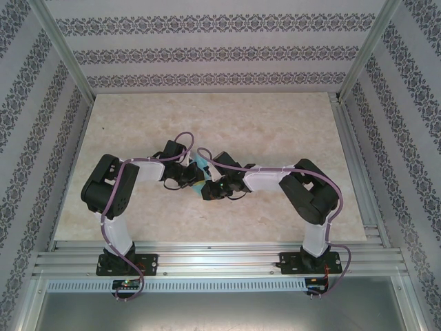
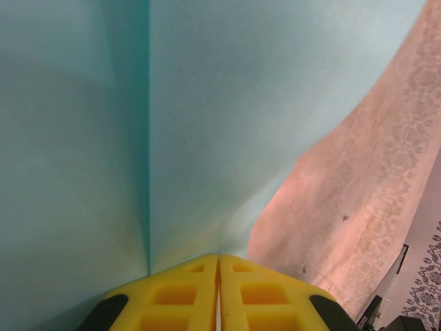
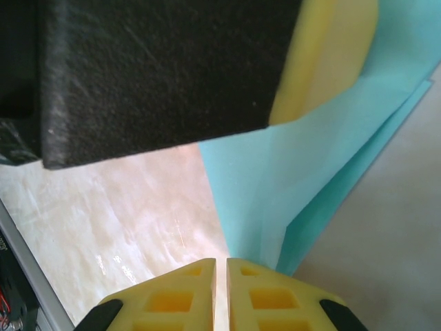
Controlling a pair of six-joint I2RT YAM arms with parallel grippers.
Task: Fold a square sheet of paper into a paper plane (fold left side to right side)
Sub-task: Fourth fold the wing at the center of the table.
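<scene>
Turquoise sheet of paper [image 1: 199,167], creased and partly folded, at mid-counter [image 1: 275,124] between both arms, left fingers [image 2: 176,296] pressed together at its near edge beside a long crease, right fingers [image 3: 272,300] slightly apart against its layered corner, paper caught within either pair not discernible

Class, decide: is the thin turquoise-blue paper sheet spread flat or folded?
Folded. The turquoise-blue paper sheet shows two overlapping layers with offset edges, and a straight crease in the left wrist view.

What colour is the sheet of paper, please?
Light turquoise-blue paper, clearest in the left wrist view.
</scene>
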